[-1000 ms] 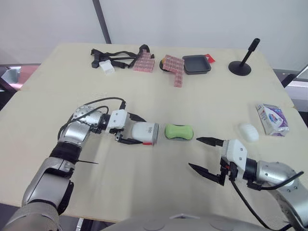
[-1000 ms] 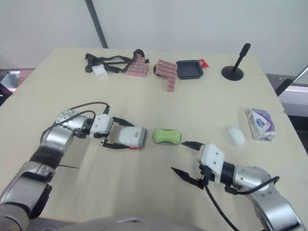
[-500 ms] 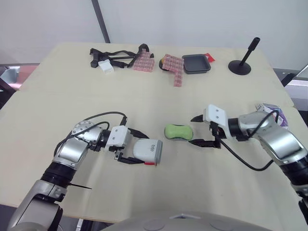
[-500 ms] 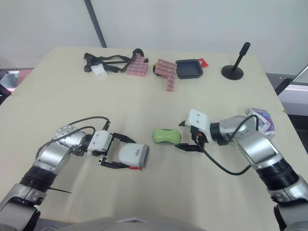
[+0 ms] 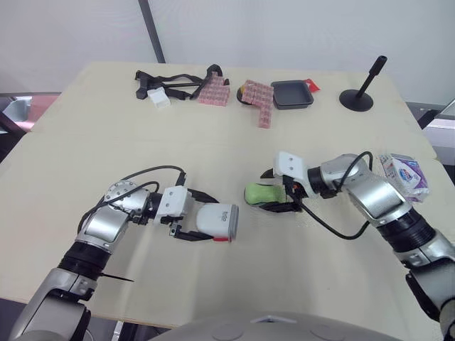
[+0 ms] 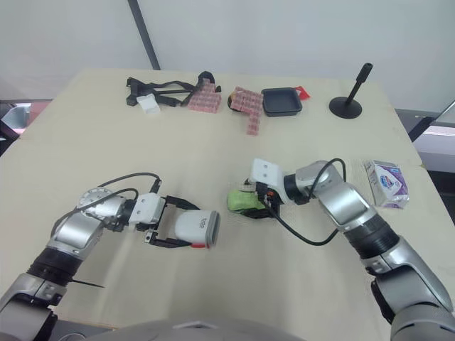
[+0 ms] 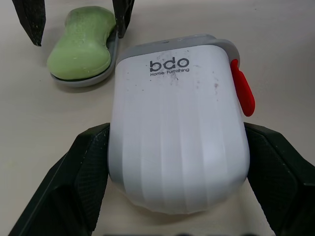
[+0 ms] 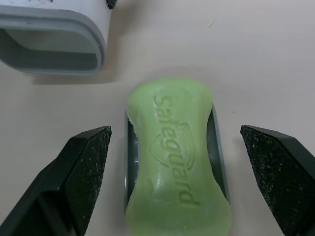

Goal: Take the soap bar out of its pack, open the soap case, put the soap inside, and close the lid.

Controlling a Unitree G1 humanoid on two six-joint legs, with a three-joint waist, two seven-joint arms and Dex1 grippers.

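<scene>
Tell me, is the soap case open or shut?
Open. The left gripper holds the white cover apart from the grey tray, where the green soap lies uncovered.

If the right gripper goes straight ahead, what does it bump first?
Probably the green soap on its grey tray, lying between the right gripper's open fingers. The white case lies further on.

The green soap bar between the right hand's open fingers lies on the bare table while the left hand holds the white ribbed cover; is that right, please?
No: the right wrist view shows the green soap bar on a grey tray, not the bare table. Otherwise right: right hand open around it, left hand holding the white ribbed cover.
</scene>
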